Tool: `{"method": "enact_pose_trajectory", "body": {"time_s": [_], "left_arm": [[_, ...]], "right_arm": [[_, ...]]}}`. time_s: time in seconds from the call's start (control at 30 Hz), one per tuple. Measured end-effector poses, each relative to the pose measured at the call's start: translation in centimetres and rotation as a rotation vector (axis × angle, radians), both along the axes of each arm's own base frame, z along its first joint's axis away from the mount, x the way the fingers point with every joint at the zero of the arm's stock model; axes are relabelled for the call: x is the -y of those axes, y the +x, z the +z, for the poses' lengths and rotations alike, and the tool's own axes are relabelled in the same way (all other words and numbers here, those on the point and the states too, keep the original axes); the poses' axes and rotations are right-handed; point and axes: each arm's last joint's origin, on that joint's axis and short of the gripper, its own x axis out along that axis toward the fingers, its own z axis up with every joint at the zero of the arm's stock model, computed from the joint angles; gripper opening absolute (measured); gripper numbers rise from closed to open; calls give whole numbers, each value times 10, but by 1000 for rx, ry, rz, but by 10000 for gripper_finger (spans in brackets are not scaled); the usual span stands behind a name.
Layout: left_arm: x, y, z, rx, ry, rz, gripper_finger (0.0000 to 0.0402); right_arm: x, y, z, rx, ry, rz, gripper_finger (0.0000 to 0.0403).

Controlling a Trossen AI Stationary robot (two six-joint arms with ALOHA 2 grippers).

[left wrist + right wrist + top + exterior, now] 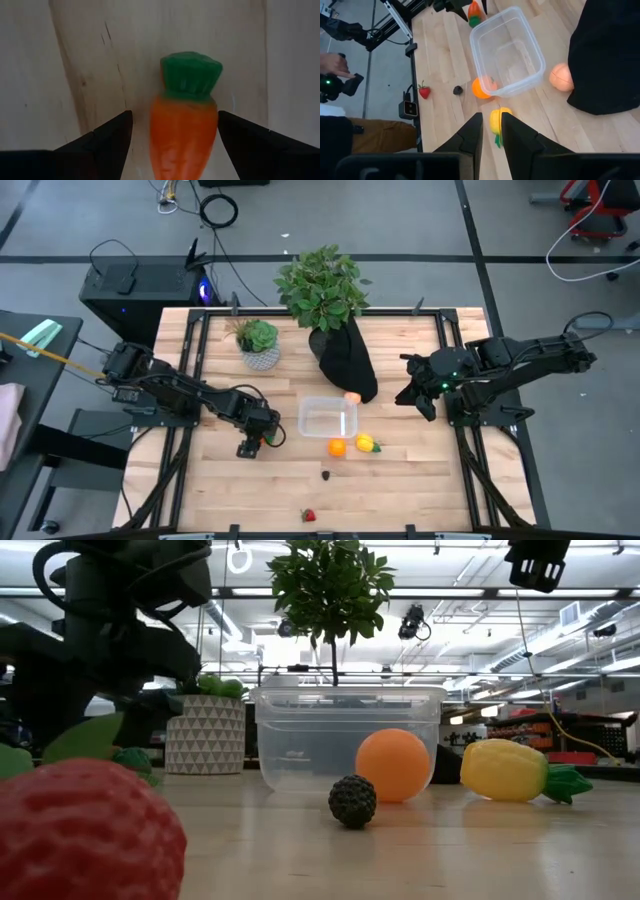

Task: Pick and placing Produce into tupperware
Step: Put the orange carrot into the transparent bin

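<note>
An orange carrot with a green top (184, 125) lies flat on the wooden table (400, 480), left of the tupperware. My left gripper (175, 130) points down over it, open, one finger on each side of the carrot with a gap on one side only. The clear tupperware (303, 420) stands mid-table. An orange (337, 447) and a yellow piece (367, 444) lie just in front of it, and a peach-coloured ball (352, 396) lies behind it. A tiny dark piece (326, 474) and a red strawberry (309, 516) lie nearer the front edge. My right gripper (491, 125) waits high at the right, its fingers a narrow gap apart, with nothing between them.
A tall leafy plant in a black wrap (345, 360) and a small plant in a white patterned pot (260, 355) stand at the back. Black rails (190, 380) run along the table's sides. A person's hand (332, 62) shows beyond the table's edge.
</note>
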Motion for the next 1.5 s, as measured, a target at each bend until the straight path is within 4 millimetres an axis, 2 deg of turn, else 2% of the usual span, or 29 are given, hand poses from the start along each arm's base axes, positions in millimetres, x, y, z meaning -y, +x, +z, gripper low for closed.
{"method": "enact_pose_trajectory", "body": {"time_s": [0.23,0.7,1.2,1.5], "left_arm": [[2,4,1,46,-12,-1,293],[5,3,1,51,3,-62,244],[5,3,1,52,3,-80,231],[12,4,-10,14,17,-98,220]], "right_arm": [[0,0,0,1,0,0,78],[0,0,0,1,0,0,78],[0,0,0,1,0,1,78],[0,0,0,1,2,-2,78]]}}
